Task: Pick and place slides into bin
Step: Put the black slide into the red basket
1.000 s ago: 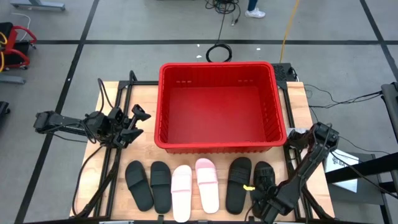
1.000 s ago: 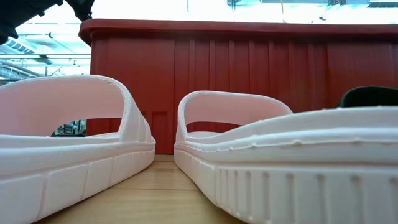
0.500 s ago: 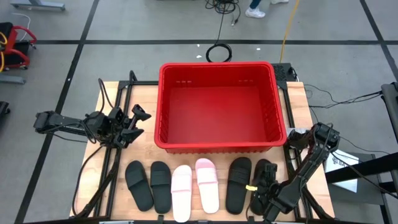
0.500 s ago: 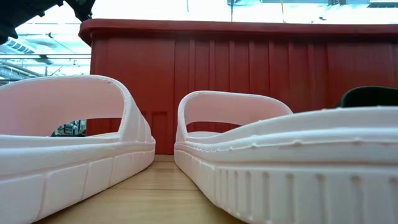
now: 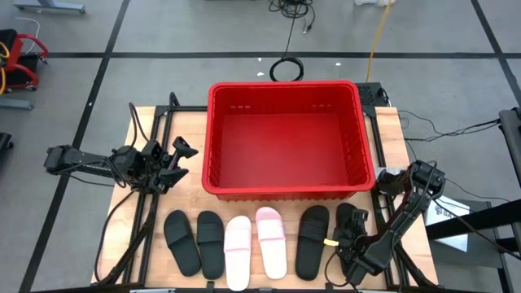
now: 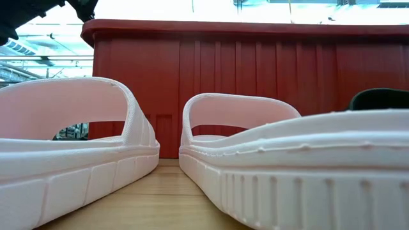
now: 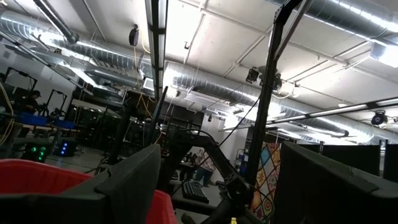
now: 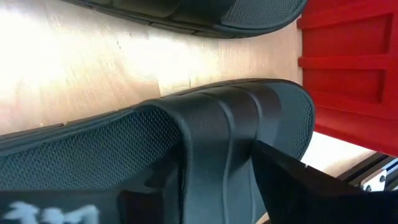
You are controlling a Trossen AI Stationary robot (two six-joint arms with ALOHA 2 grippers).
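Right at the table's front right corner, my right gripper (image 5: 352,244) has its jaws around the strap of the outermost black slide (image 8: 205,143). Its neighbour (image 5: 312,241) sits close beside, both lengthwise toward the empty bin (image 5: 286,192). My left gripper (image 5: 177,159) idles spread.

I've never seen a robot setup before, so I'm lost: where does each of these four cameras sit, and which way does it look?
High view: overhead, looking straight down; both arms, red bin, six slides.
Low view: tabletop height, looking level at pink slides and the bin wall.
Left wrist view: on the left claw, facing the room's ceiling; its fingers show.
Right wrist view: on the right claw, at a black slide.
Shared: the bin appears in all four.
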